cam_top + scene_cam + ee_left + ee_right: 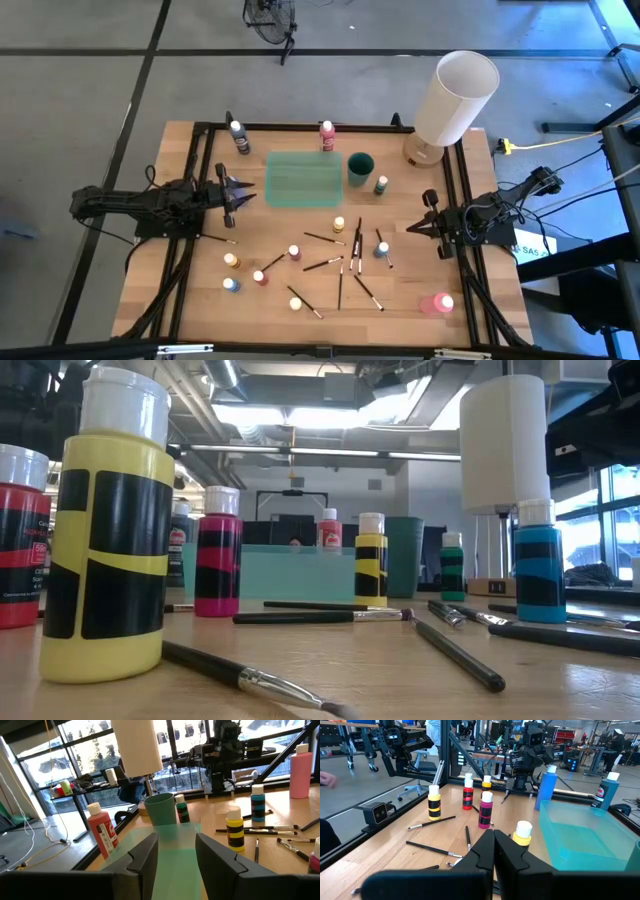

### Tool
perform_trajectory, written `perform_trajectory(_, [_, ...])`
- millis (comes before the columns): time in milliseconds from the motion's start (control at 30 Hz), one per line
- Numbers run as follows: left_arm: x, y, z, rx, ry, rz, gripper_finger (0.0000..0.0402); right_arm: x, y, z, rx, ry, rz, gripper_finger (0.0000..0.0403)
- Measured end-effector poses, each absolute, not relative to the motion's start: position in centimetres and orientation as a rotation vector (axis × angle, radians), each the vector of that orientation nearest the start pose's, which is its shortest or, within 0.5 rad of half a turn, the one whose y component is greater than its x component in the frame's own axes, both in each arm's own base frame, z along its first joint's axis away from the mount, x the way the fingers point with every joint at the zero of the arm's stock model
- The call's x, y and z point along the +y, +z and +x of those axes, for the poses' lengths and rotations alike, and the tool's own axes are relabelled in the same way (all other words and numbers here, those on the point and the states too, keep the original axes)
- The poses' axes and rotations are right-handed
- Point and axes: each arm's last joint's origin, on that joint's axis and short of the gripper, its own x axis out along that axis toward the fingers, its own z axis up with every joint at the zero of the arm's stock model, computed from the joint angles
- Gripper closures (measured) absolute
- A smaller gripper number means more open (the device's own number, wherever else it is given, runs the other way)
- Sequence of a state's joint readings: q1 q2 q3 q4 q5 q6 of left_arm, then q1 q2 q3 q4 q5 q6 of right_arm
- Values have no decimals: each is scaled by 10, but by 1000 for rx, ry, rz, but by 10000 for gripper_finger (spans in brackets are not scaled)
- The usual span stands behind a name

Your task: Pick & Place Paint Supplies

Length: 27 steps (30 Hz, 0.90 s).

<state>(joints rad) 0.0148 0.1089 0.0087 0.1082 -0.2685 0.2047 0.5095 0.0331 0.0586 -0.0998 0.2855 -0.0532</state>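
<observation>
So we're at the very start here, nothing grabbed yet. Our left gripper (243, 195) hangs part-open and empty, the green tray (304, 179) right ahead of it. Right gripper (412, 227) is pinched closed, holding nothing. Bottles (339, 224) and brushes (323, 264) lie scattered between the claws. Next we'd guess: open up, drop onto the nearest one.

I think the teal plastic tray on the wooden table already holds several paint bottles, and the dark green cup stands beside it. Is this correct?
Not quite. The teal plastic tray holds nothing yet; the high view shows it bare. The dark green cup does stand beside it on the wooden table.
</observation>
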Motion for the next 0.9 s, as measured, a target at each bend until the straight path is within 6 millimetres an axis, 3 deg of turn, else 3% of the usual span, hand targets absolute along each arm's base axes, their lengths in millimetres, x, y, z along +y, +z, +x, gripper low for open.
perform_trajectory(767, [9,168,103,20,283,201,274,39,171,87,63,226,-82,396])
perform_trajectory(900, [9,168,103,9,283,119,274,39,173,87,49,224,-82,396])
